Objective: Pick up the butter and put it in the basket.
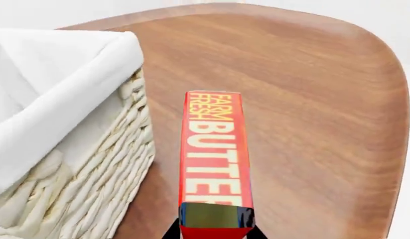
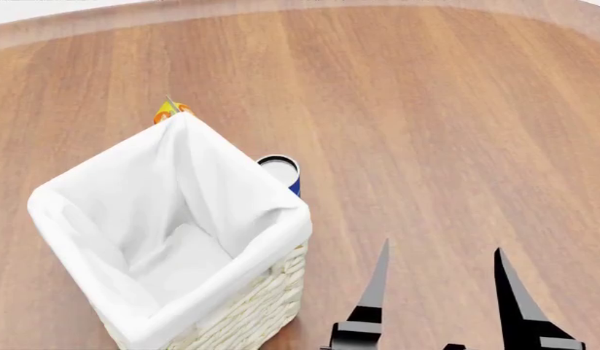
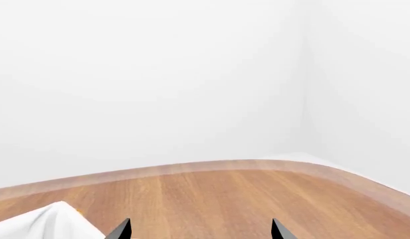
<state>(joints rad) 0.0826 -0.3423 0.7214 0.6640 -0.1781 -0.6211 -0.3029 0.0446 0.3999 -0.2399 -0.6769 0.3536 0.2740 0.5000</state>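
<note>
I'm seeing my right gripper (image 2: 439,281) as two glossy black fingers (image 2: 377,281), long thin blades tapering to sharp points, each rising from a blocky black base with a pale highlight. On the left wrist view, only two thin black finger (image 1: 171,231) slivers show.

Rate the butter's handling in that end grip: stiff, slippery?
Probably stiff: the butter shows straight, unbent edges though the left tool seems to hold only one end. Its glossy faces suggest it could slip. The long overhang may lever it downward.
</note>
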